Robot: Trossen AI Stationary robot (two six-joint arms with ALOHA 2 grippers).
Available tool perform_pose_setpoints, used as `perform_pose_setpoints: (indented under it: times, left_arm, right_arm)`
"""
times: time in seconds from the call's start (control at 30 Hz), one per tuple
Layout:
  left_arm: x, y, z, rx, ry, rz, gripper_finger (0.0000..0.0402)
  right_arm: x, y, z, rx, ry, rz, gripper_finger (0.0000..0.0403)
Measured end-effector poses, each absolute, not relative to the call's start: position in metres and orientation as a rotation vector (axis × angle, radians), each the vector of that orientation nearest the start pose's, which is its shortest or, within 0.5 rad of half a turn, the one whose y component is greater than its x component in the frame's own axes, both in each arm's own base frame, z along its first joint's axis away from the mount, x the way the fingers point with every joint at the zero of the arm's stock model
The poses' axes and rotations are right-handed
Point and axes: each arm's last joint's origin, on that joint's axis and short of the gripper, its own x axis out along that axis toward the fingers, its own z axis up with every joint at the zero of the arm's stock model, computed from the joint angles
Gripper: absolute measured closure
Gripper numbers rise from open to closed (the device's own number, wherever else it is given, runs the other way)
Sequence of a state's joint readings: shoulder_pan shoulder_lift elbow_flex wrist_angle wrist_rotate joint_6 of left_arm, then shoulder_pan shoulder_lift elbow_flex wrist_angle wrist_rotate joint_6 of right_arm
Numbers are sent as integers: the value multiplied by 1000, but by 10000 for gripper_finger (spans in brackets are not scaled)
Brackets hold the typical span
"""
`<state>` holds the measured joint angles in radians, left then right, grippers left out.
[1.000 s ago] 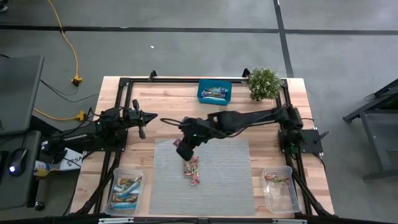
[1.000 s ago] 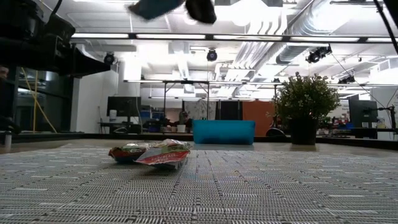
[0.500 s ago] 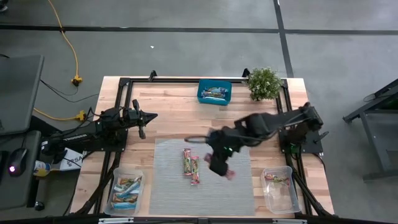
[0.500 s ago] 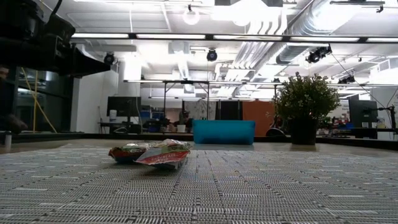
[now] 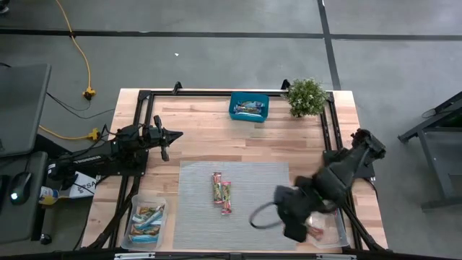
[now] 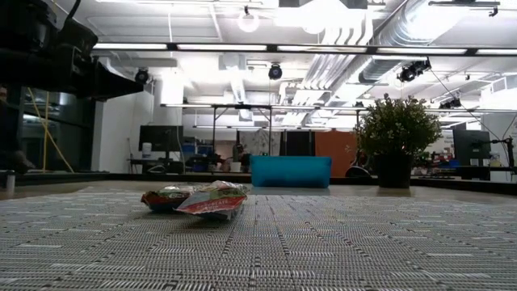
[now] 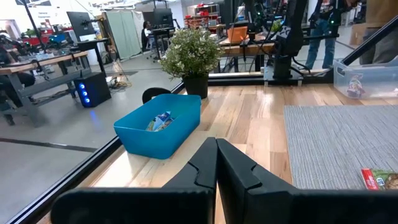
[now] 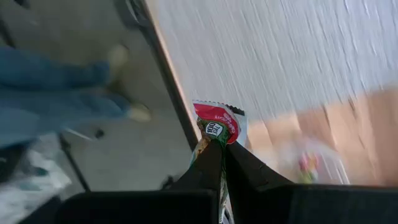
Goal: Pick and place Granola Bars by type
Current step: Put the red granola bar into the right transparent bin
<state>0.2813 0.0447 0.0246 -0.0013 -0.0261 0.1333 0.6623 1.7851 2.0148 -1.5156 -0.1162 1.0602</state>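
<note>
Your right tool [image 8: 219, 144] grips one red granola bar [image 8: 217, 121] tightly above the right tub [image 5: 326, 217], which has some bars already, while two bars [image 5: 221, 191] wait on the mat and your left tool [image 7: 216, 163], pressed together and empty, rests over the tabletop [image 5: 209, 126].

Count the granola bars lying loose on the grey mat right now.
2: one bar and a second bar lie side by side near the mat's centre. A third is off the mat, pinched in the right gripper near the right tub.
</note>
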Motion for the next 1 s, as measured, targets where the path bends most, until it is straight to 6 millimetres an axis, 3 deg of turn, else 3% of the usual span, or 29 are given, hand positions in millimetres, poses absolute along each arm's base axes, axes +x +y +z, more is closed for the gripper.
perform_pose_setpoints:
  times: [0.27, 0.6, 0.7, 1.0]
  left_arm:
    - [95, 28, 168, 130, 42, 306, 401]
    - [95, 28, 168, 130, 42, 305, 401]
    - [95, 28, 168, 130, 42, 305, 401]
    - [95, 28, 168, 130, 42, 305, 401]
  right_arm:
    - [219, 240, 379, 331, 1444, -41, 403]
    - [213, 272, 355, 159, 1514, 56, 403]
    - [211, 277, 341, 141, 1582, 61, 403]
    - [185, 278, 272, 65, 1908, -96, 403]
